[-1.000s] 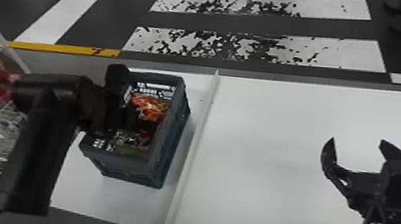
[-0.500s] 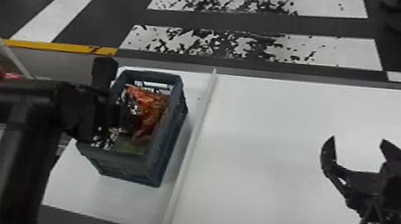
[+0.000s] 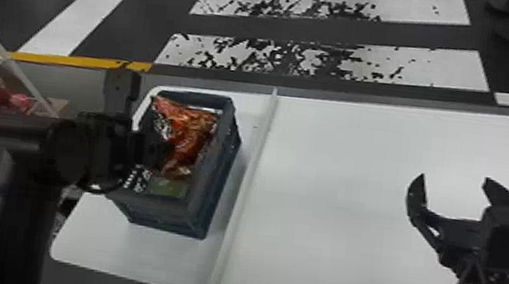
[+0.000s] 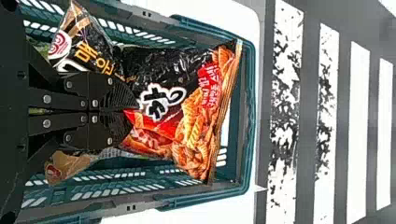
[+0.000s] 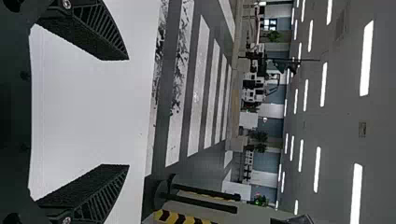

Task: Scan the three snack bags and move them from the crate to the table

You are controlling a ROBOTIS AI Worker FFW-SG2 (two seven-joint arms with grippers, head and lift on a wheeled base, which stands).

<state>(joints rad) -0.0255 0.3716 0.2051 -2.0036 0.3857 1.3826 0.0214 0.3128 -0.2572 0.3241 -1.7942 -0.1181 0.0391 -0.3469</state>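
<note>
The left gripper (image 3: 154,150) is at the crate (image 3: 216,190), its fingers pinching a black-and-orange snack bag (image 4: 194,135) inside the crate's rim. Large white lettering and smaller writing on a red patch mark its front. Another part of the bag (image 4: 95,46), with yellow lettering and a round emblem, is partly hidden behind the fingers. The right gripper (image 3: 453,182) is spread wide above the table (image 3: 337,254).

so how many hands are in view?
2. Left hand at the crate, shut on an orange-and-black snack bag; right hand open above the table.
</note>
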